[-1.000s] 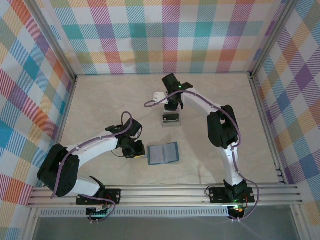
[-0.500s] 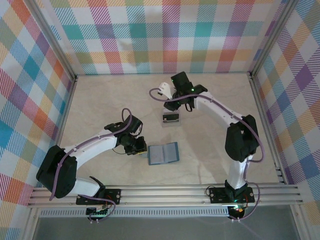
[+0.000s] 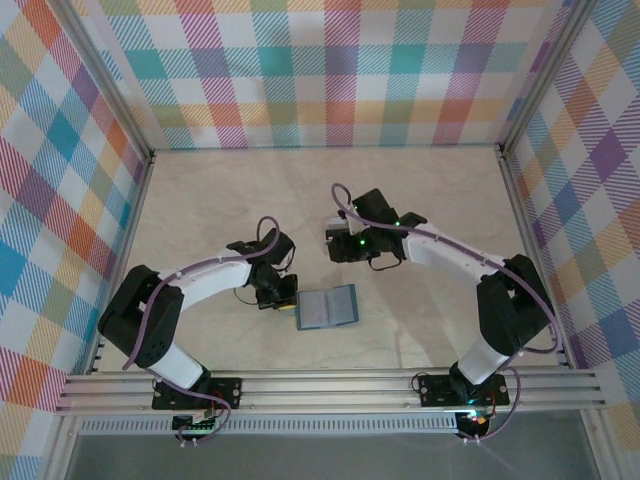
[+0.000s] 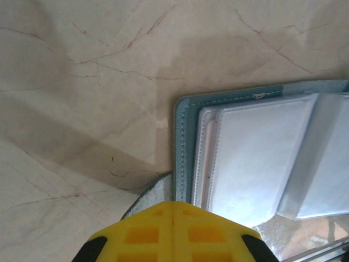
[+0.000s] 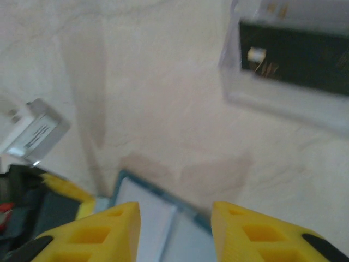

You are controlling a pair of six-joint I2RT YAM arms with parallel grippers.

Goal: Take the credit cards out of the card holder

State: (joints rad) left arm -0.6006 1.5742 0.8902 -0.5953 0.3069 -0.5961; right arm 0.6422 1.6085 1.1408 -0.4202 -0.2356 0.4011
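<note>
left gripper [image 3: 282, 303] low on the beige marble-look table [image 3: 200, 210], yellow fingers [image 4: 173, 232] pressed together with no gap. the tip sits right at the left edge of the card holder [image 3: 327, 307], over its small side tab. can't tell if the tab is actually pinched.

card holder lies open and flat at table centre, teal border, pale grey-blue pocket faces up [image 4: 256, 158]. no card seen sticking out of the pockets from the left wrist view.

right gripper [image 3: 347, 250] hangs just behind the holder. jaws part open, a clear gap between the two yellow fingers [image 5: 92, 232], nothing held. the holder's far corner [image 5: 158, 215] shows through the gap.

clear plastic tray [image 5: 240, 95] sits just behind the holder, apart from it, with one dark credit card [image 5: 294, 60] lying inside. from above the tray is mostly under the right arm.
</note>
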